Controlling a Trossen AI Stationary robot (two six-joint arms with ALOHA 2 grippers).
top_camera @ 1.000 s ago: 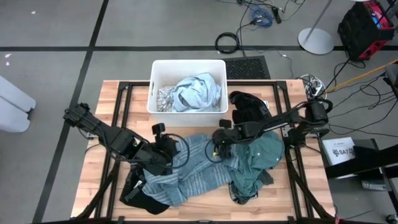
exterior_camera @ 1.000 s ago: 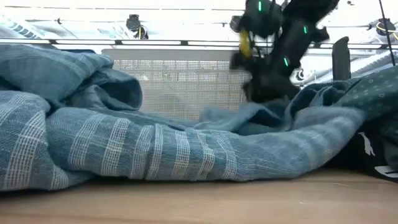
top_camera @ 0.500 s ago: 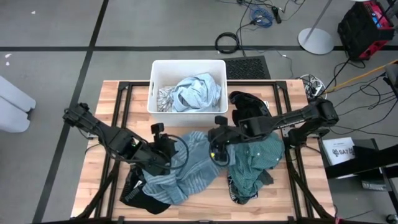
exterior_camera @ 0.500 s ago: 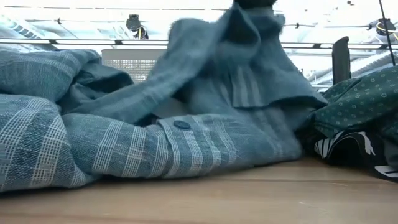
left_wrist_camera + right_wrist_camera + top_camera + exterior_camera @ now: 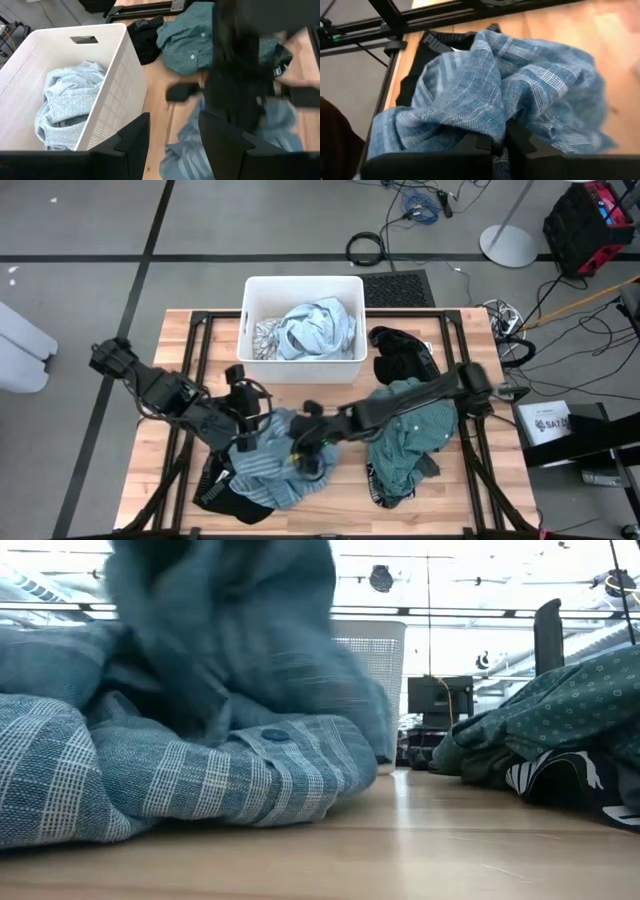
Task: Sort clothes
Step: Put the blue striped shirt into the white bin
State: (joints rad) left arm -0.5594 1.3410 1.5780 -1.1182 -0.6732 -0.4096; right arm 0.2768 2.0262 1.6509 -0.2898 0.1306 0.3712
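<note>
A blue striped shirt (image 5: 262, 465) lies bunched at the table's near left, partly on top of a black garment (image 5: 222, 502). My right gripper (image 5: 300, 460) reaches in from the right and is shut on it. My left gripper (image 5: 172, 150) hovers open above the shirt's far left part (image 5: 250, 405) with nothing between its fingers. A teal dotted shirt (image 5: 410, 430) lies heaped at the right, and another black garment (image 5: 400, 355) lies beyond it. The white bin (image 5: 303, 283) holds a light blue garment (image 5: 315, 325) and a white-grey patterned one (image 5: 264, 338). My right gripper pinches a raised fold of the blue striped shirt (image 5: 495, 134) between its two fingers. The fingers slant downward from the table's right. The pinched part is lifted (image 5: 230, 630) while the rest of the shirt lies on the table, a buttoned edge (image 5: 275, 755) resting on the wood.
The bin's wall (image 5: 120, 75) stands at the far middle of the table. Black frame bars (image 5: 200, 360) cross the tabletop at left and right. Bare wood (image 5: 450, 830) shows between the striped shirt and the teal shirt.
My right gripper has swung toward the table's left and near edge, rising and rolling, still shut on the striped shirt. The shirt's right part has been dragged off the teal shirt and folded over onto its left part. My left gripper has risen a little, still open.
</note>
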